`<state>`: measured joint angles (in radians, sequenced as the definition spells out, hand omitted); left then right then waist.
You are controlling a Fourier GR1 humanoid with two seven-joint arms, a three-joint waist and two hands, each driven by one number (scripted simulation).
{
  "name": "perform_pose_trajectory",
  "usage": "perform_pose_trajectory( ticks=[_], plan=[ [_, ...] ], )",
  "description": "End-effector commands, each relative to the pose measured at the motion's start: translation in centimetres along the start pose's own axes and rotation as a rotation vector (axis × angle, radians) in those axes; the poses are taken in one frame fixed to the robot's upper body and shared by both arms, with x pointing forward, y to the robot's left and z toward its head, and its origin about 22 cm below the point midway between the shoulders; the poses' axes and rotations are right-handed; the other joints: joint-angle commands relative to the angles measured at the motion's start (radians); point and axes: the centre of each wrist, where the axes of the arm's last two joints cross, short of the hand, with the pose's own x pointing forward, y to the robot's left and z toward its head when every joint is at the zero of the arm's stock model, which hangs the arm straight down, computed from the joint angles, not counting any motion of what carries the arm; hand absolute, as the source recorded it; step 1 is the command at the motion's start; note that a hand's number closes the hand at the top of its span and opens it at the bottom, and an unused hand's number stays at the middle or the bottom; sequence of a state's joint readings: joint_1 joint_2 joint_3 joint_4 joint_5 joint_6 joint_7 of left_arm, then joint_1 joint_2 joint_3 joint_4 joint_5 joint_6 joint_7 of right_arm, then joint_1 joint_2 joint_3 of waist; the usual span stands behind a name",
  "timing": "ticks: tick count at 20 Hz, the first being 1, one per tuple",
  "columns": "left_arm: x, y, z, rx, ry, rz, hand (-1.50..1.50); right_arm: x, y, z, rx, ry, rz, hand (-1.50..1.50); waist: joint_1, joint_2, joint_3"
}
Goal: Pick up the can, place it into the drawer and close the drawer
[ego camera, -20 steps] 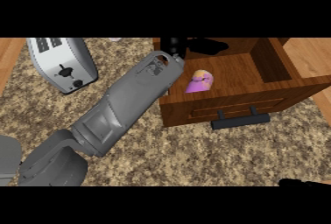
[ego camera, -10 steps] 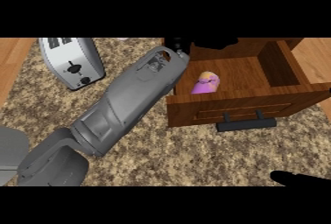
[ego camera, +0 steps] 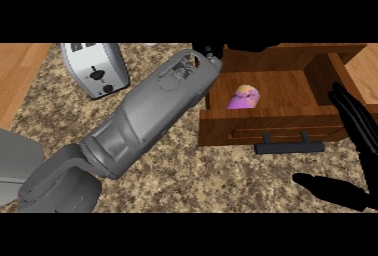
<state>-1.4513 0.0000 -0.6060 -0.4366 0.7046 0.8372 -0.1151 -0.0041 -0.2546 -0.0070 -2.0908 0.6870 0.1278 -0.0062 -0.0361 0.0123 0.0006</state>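
— How many of each on the counter?

— One can, one wooden drawer with one black handle, one toaster at the upper left.

— Where's the can, and how does it lie?

— Inside the open drawer, on its floor — purple and yellow, on its side, long axis running from lower left to upper right.

— The hands?

— The left hand is mostly hidden beyond its forearm at the drawer's far left corner; I cannot tell its fingers. The right hand shows at the right edge, fingers straight, thumb spread, holding nothing.
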Motion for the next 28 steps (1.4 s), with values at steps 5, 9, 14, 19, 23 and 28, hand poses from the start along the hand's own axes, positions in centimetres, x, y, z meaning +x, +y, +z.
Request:
perform_pose_trajectory(
  ticks=[5, 9, 14, 19, 23, 28],
  plan=[
    [0.1, 0.6, -0.2, -0.008, 0.022, 0.017, -1.5, -2.6, 4.3, -3.6, 0.099, 0.06, 0.256, -1.5, 0.048, -0.01, -0.001],
    [1.6, 3.3, -1.6, 0.027, 0.025, 0.014, -1.5, -4.9, 6.9, -2.0, 0.069, 0.095, 0.247, -1.5, 0.057, -0.017, 0.0],
    [1.0, 4.6, -1.0, 0.024, 0.015, -0.002, -1.5, -6.9, 10.5, -3.3, 0.04, 0.123, 0.256, -1.5, 0.067, -0.017, 0.0],
    [1.7, 8.0, -1.3, 0.006, 0.057, -0.004, -1.5, -7.3, 13.1, -4.5, 0.04, 0.141, 0.282, -1.5, 0.079, -0.019, 0.0],
    [2.4, 8.4, -1.0, 0.008, 0.035, -0.018, -1.5, -9.8, 13.8, -5.5, 0.074, 0.155, 0.338, -1.5, 0.084, -0.014, 0.001],
    [1.6, 11.6, -1.1, 0.0, 0.047, -0.024, -1.5, -9.8, 15.3, -7.5, 0.042, 0.157, 0.4, -1.5, 0.089, -0.01, 0.0]
  ],
)
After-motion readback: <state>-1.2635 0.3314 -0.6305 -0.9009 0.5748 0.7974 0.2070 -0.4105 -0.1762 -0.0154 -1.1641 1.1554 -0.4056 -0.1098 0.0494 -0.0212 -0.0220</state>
